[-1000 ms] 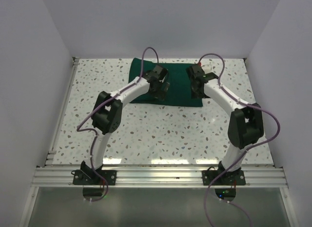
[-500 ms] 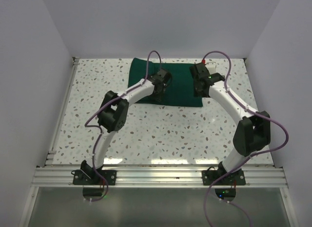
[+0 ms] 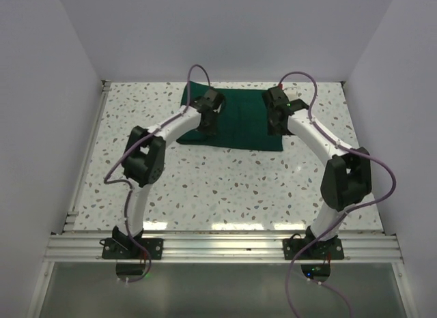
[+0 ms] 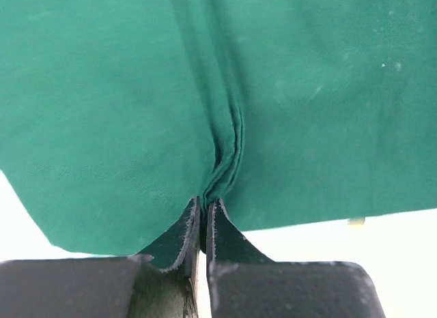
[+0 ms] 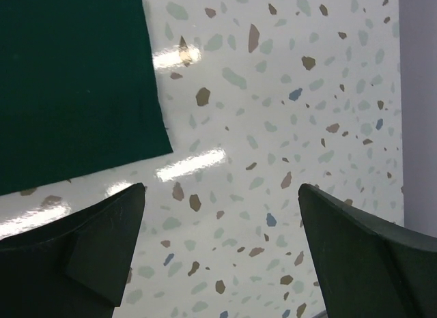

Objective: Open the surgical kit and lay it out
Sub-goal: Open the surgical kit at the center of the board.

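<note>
The surgical kit (image 3: 239, 120) shows as a dark green cloth wrap lying flat at the back middle of the table. My left gripper (image 3: 206, 121) sits over its left part. In the left wrist view this gripper (image 4: 205, 200) is shut on a raised fold of the green cloth (image 4: 225, 147), which is bunched into a ridge between the fingertips. My right gripper (image 3: 276, 125) hangs over the wrap's right end. It (image 5: 220, 188) is open and holds nothing, with the speckled table below it and a corner of the cloth (image 5: 68, 79) at the upper left.
The speckled white table (image 3: 205, 181) is walled at the left, back and right. An aluminium rail (image 3: 225, 246) with both arm bases runs along the near edge. Purple cables loop above each wrist.
The left gripper has closed from wide open onto a fold of the cloth and has moved a little to the left. The right gripper has stayed open over the wrap's right end.
</note>
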`<state>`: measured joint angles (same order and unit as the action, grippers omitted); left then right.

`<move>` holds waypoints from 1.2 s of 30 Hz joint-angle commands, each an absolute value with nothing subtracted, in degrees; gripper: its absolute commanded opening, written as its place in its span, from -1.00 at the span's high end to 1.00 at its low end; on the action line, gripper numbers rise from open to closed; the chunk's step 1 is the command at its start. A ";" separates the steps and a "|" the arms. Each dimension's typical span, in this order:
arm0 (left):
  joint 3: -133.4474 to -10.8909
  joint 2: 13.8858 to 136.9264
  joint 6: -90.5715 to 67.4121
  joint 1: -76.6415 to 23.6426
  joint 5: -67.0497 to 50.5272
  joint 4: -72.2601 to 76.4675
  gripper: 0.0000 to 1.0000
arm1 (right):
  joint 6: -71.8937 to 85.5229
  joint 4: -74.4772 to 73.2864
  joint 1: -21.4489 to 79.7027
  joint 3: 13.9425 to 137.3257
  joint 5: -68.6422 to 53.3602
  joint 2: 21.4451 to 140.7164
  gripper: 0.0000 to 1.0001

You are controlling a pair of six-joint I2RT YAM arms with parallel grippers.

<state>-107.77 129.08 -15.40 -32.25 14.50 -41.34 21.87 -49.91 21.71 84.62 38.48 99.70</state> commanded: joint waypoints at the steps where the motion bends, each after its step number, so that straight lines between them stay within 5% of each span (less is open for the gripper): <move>1: -101.89 111.92 -20.90 -23.93 10.65 -37.89 1.00 | 20.48 -47.47 21.10 90.95 33.50 101.24 -0.97; 7: -82.29 91.07 -24.61 -9.59 11.15 -33.49 0.90 | 21.09 -44.82 18.81 105.43 26.63 110.11 -0.97; 8: -80.87 88.36 -24.61 -8.88 12.73 -34.18 0.24 | 21.27 -45.35 18.29 107.64 26.20 113.96 -0.97; 9: -79.29 87.20 -24.35 -8.62 13.88 -34.36 -0.94 | 21.53 -45.87 18.11 109.93 25.41 115.82 -0.97; 19: -64.00 78.41 -24.17 -8.09 8.00 -37.53 -1.00 | 25.58 -43.52 12.31 135.50 18.73 139.47 -0.87; 36: -60.38 77.78 -21.71 -8.09 7.73 -40.25 -1.00 | 23.30 -33.40 11.25 145.37 22.50 154.41 -0.56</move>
<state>-59.72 76.62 -23.07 -8.27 8.25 -39.62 24.34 -36.56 11.14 142.08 20.43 152.73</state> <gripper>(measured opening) 0.996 0.790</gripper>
